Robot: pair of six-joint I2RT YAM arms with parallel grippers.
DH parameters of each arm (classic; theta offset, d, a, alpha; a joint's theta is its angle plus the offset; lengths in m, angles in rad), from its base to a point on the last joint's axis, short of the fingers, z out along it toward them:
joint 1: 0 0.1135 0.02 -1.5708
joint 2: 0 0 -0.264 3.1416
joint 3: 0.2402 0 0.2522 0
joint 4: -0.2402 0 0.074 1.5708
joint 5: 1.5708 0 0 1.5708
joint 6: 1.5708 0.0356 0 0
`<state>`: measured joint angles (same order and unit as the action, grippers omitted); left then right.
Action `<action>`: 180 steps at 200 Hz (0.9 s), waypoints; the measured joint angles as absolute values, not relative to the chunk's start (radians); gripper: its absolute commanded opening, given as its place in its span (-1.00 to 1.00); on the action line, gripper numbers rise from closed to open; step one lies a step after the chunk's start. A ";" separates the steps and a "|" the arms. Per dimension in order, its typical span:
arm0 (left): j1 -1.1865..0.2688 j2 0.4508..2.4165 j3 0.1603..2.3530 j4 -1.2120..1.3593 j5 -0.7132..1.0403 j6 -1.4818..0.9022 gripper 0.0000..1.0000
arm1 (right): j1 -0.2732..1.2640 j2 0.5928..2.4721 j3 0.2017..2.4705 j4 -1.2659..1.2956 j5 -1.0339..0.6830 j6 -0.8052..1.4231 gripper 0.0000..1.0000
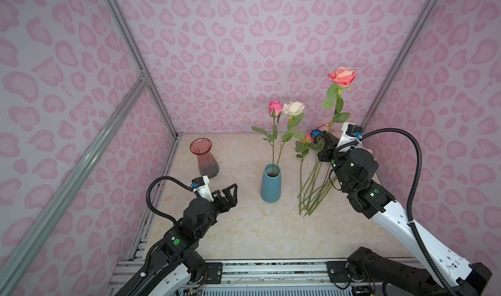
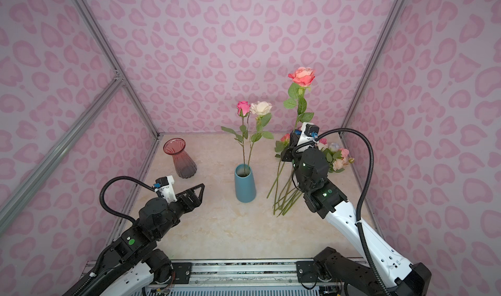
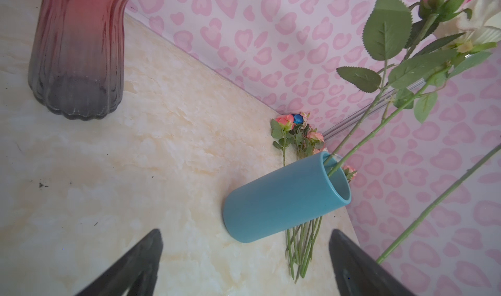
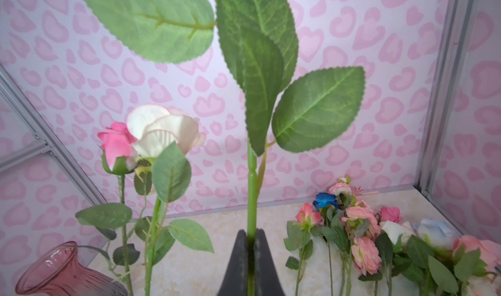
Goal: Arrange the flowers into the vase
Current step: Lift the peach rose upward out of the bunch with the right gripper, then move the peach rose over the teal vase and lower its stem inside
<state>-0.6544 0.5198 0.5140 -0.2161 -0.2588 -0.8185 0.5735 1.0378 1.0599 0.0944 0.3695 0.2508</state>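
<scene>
**A:** Right side, quick.
**B:** My right tool (image 4: 251, 239) is clamped on the green stem of the coral rose (image 1: 343, 76), low down under the leaves. The rose stands almost upright with its bloom high over the bench (image 1: 244, 227), at 1 o'clock from the blue vase (image 1: 270, 189).
**A:** Left?
**B:** My left tool (image 1: 231, 195) has its jaws wide apart. It hovers over the bench at 9 o'clock from the blue vase, pointing toward it.
**A:** What's in the vase?
**B:** A pink rose (image 1: 275, 107) and a cream rose (image 1: 293, 108). Their stems are down in the mouth and the blooms sit side by side.
**A:** And the rest?
**B:** The loose flowers (image 4: 360, 221) lie on the bench at 3 o'clock from the blue vase, under my right arm. Their stems fan toward me and the blooms face the back wall, with one deep blue among the pinks. The red glass vase (image 1: 207, 162) stands upright at 10 o'clock.
</scene>
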 measured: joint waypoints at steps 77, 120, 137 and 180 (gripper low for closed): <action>-0.654 0.500 0.522 -0.239 -0.265 -0.818 0.94 | 0.682 1.131 1.207 0.194 0.403 0.156 -0.89; -0.654 0.526 0.524 -0.241 -0.236 -0.818 0.94 | 0.729 1.244 1.278 0.255 0.403 0.109 -0.89; -0.654 0.519 0.531 -0.245 -0.231 -0.818 0.94 | 0.745 1.288 1.304 0.274 0.403 0.086 -0.89; -0.654 0.483 0.533 -0.257 -0.231 -0.817 0.94 | 0.761 1.368 1.381 0.321 0.398 0.043 -0.89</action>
<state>-0.6544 0.4831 0.5335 -0.2565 -0.2314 -0.8173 0.7609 1.3678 1.3808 0.3214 0.3977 0.0425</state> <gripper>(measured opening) 0.971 0.057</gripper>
